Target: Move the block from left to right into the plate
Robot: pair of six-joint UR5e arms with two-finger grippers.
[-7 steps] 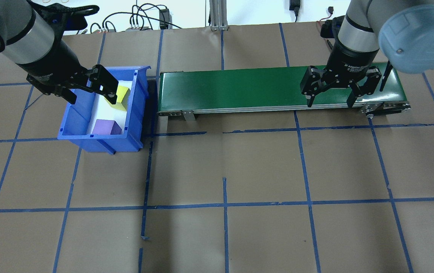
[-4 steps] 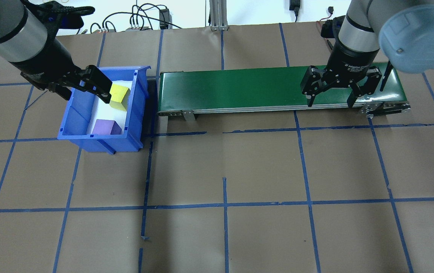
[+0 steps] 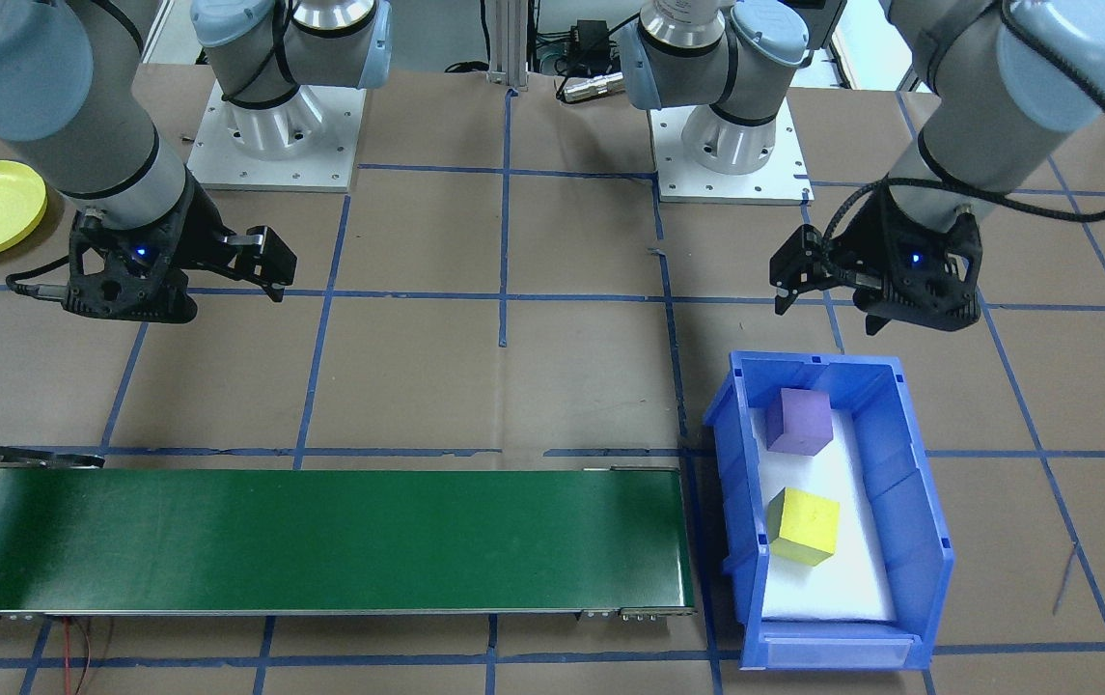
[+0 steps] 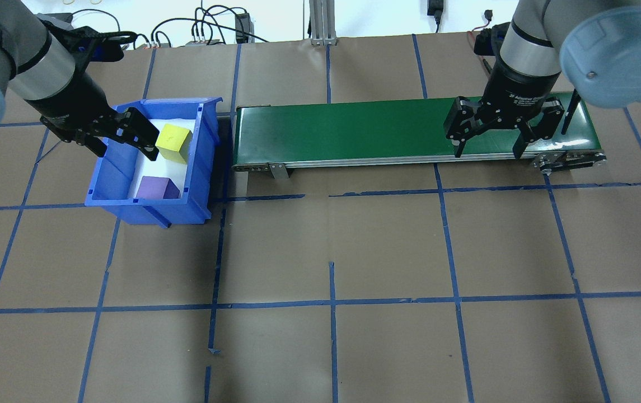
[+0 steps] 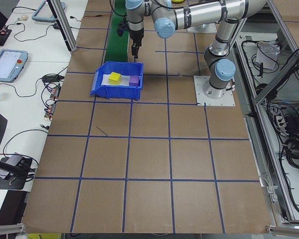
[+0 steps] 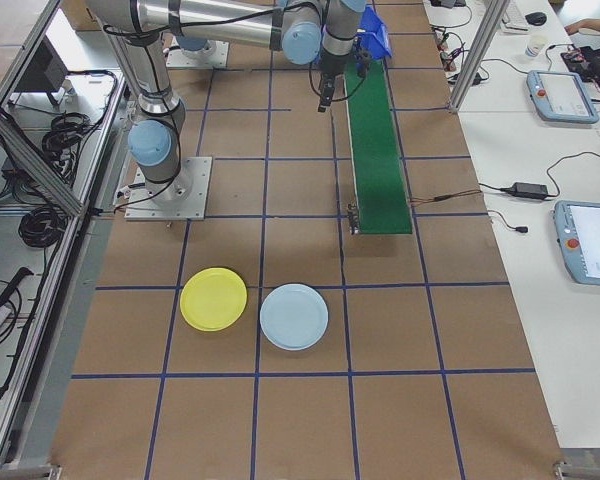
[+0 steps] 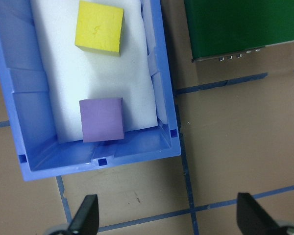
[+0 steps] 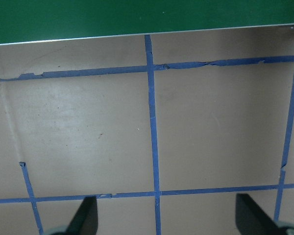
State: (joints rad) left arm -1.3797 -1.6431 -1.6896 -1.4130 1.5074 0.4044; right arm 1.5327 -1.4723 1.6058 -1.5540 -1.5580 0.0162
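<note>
Brown paper ruled into squares by blue tape covers the table [image 4: 331, 235]; cables and tablets [image 5: 7, 63] lie on a white bench beside it, with aluminium framing around. A green conveyor belt [image 4: 410, 131] runs lengthwise, its left end just beside a blue bin [image 4: 155, 159] holding a yellow block [image 4: 174, 143] at 12 o'clock and a purple block [image 4: 158, 187] at 6 o'clock, apart, both flat on white foam. The bin's long axis crosses the belt's. The yellow plate [image 6: 213, 299] lies flat beyond the belt's right end, just beside a pale blue plate [image 6: 294, 316]. The left gripper [image 4: 121, 137] hangs spread and empty at the bin's 9 o'clock; the right gripper [image 4: 488, 140], spread and empty, hangs by the belt.
</note>
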